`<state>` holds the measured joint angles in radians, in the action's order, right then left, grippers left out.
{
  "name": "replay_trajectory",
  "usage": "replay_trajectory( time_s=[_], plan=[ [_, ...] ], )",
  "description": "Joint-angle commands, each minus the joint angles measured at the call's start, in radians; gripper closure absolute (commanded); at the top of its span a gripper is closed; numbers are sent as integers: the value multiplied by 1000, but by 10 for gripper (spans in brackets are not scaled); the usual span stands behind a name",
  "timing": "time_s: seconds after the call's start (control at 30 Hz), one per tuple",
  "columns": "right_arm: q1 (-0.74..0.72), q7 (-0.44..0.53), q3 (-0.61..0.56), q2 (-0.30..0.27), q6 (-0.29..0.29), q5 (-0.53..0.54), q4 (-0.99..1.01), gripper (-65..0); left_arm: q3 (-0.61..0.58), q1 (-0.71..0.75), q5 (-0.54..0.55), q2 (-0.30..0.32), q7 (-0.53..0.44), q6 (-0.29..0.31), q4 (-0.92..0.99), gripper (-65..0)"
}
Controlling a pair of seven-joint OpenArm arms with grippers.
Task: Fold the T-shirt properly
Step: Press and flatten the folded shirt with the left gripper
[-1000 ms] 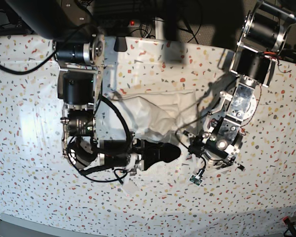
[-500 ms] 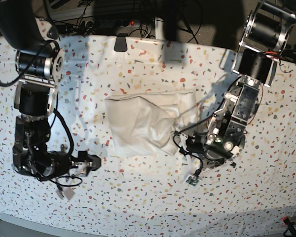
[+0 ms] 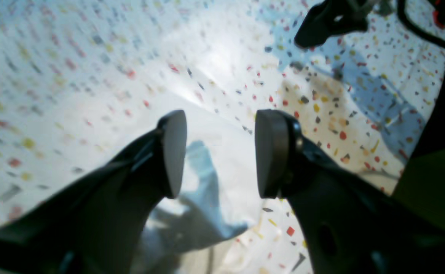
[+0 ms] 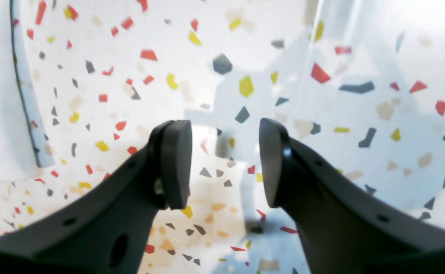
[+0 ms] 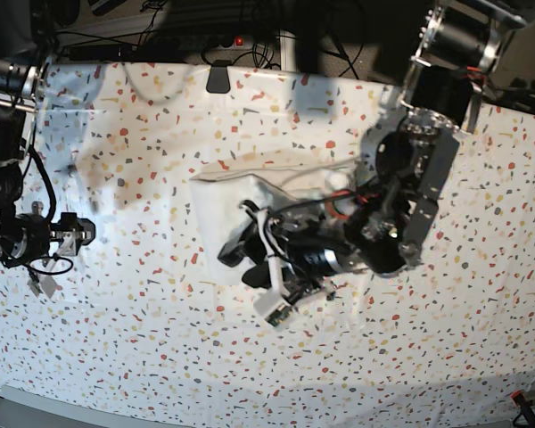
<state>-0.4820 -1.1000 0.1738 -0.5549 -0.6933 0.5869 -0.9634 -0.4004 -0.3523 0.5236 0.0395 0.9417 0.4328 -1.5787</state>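
Note:
The T-shirt (image 5: 216, 203) lies as a plain white, roughly folded bundle in the middle of the speckled table cover (image 5: 160, 348), and no print shows. My left arm reaches across its right part, hiding that side. My left gripper (image 5: 242, 260) stands open high over the bundle's lower front edge. In the left wrist view the left gripper (image 3: 220, 152) holds nothing, with the T-shirt (image 3: 222, 125) below the gap. My right gripper (image 5: 77, 230) is far left, well away from the shirt. The right wrist view shows the right gripper (image 4: 226, 163) open over bare cover.
A dark clip (image 5: 218, 78) sits at the table's back edge, with cables and a power strip behind it. The left arm's cables (image 5: 285, 203) hang over the shirt. The cover's front edge (image 5: 250, 412) runs along the bottom.
The right arm has drawn back from the shirt to the far left of the table. The left arm has swung in from the right, over the shirt. Both grippers have stayed open.

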Motion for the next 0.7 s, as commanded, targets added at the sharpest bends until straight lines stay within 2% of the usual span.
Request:
replay_trajectory(
  time_s=[0.0,0.1,0.23,0.27,0.3,0.37,0.4,0.43,0.5,0.57,0.67],
  plan=[
    [-32,11,3,-26,-5,32,-17,-286,5,-27,-7,-29,-42,5,-6,-284],
    [-33,10,3,-24,-5,67,-17,-286,5,-21,-83,-103,-38,-14,28,-284],
    [-33,10,3,-17,-5,79,-17,-286,4,-13,-132,-185,-35,-138,37,-284],
    [-33,9,3,-18,-5,79,-17,-286,-3,-13,-138,-190,-34,-176,38,-283],
    [-33,9,3,-19,-5,79,-17,-286,-16,-13,-160,-189,-32,-239,40,-284],
    [-33,3,3,-20,-5,78,-17,-286,-49,-13,-309,-190,-30,-373,53,-283],
    [-33,0,3,-19,-5,78,-17,-286,-66,-14,-388,-189,-30,-423,63,-283],
    [-33,1,3,-19,-5,78,-17,-286,-82,-13,-454,-189,-30,-441,72,-283],
    [-33,2,3,-19,-5,79,-17,-286,-120,-13,-548,-189,-29,-424,87,-283],
    [-33,6,3,-19,-5,79,-17,-286,-173,-13,-614,-189,-26,-363,92,-283],
    [-33,9,3,-19,-5,79,-17,-286,-274,-14,-639,-189,-27,-338,92,-284]
  ],
)
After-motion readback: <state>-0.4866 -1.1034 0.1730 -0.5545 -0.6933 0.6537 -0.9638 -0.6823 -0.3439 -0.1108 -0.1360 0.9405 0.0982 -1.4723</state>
